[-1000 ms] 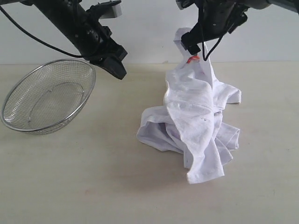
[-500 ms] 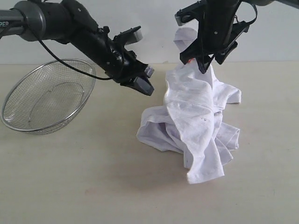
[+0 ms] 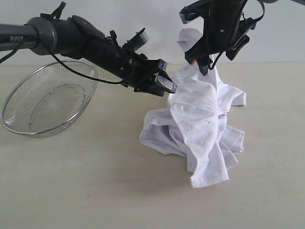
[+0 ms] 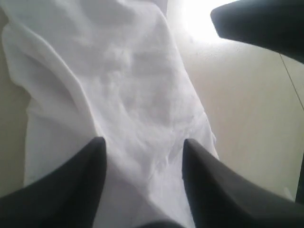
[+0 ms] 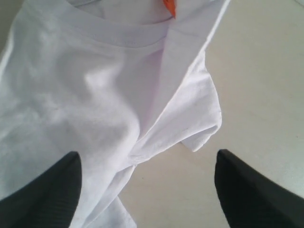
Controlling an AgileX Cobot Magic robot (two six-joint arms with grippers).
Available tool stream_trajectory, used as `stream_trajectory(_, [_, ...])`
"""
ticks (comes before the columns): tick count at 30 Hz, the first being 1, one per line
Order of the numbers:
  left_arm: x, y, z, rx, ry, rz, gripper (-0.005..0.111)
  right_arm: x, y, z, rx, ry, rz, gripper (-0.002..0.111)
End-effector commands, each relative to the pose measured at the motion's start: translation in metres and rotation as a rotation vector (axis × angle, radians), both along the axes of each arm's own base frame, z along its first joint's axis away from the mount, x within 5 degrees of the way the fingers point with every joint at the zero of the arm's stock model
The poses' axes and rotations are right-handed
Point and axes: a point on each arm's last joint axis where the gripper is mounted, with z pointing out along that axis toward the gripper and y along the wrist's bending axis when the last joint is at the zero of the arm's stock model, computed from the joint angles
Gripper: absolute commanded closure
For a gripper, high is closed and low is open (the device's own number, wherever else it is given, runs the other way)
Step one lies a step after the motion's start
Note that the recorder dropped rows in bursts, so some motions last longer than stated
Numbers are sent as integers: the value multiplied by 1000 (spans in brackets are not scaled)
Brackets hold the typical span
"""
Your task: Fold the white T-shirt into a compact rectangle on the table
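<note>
Wire basket (image 3: 47, 98) sits well left of the white T-shirt (image 3: 200, 124). Left arm (image 3: 52, 36) reads "PiPER". Left gripper (image 4: 143, 141) is at the shirt's upper-left edge, jaws apart, nothing clamped. Shirt is crumpled on the table (image 3: 86, 186), pale beige wood grain, with its red neck tag (image 5: 169, 7) showing. Right gripper (image 5: 147, 153) is over the shirt's collar, jaws partly open. White wall (image 3: 286, 43) is behind the shirt.

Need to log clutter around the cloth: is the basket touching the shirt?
Apart. The exterior view shows a strip of bare table between the basket and the shirt.
</note>
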Motion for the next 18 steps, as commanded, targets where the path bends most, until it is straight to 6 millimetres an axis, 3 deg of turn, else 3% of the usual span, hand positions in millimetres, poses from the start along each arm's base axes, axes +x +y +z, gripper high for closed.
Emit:
stream_trajectory(1, [1,-4,-7,-15,22,12,59,-1,-2,7,-12,-13,7,38])
stream_trajectory(8, [2,-7,-28,-47,110,38,59,-1,-2,7,-14,-14,7,38])
stream_trajectory(15, [4,-13,-26,-183,174,83,59,-1,-4,7,-28,-17,7,38])
stream_trajectory(18, [5,-13,-31,-186,185,91,72,-1,-4,7,-32,-18,7,38])
